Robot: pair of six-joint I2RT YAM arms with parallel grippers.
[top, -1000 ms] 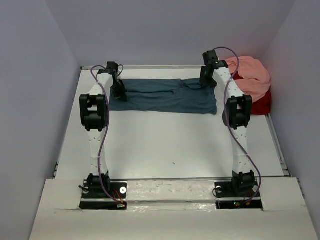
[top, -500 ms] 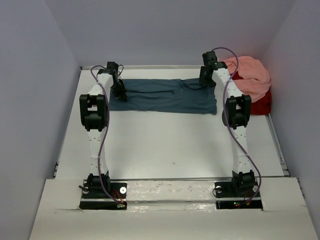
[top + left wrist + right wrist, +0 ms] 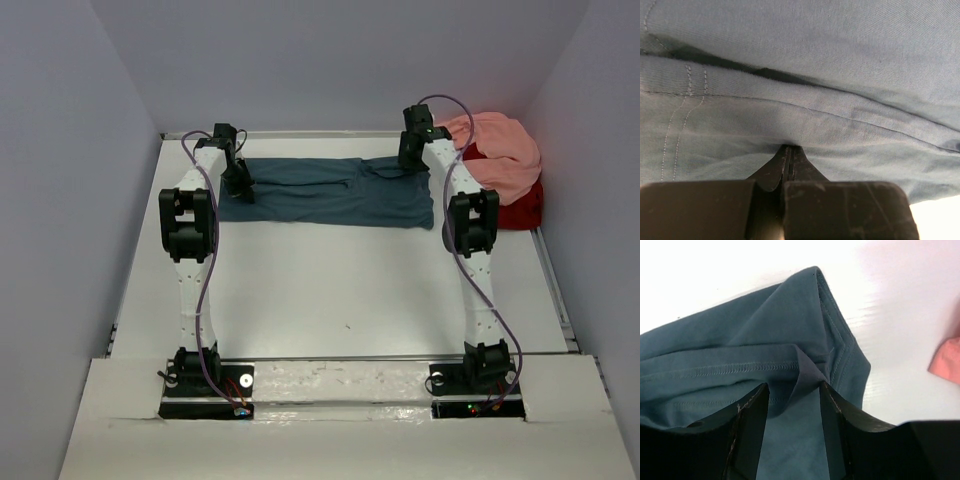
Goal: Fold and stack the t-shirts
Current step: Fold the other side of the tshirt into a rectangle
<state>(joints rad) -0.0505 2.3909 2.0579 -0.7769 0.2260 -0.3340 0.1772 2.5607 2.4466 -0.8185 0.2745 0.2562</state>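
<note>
I have both arms out at the ends of the teal t-shirt (image 3: 330,195), folded into a long strip across the far side of the table (image 3: 330,290)
My left gripper (image 3: 788,150) is shut, its tips resting on the shirt near its left end; my right gripper (image 3: 792,387) stands half wide, a raised fold of its right hem between the fingers, unpinched. The pink t-shirt (image 3: 505,155) lies heaped on the red t-shirt (image 3: 522,210) in the far right corner
</note>
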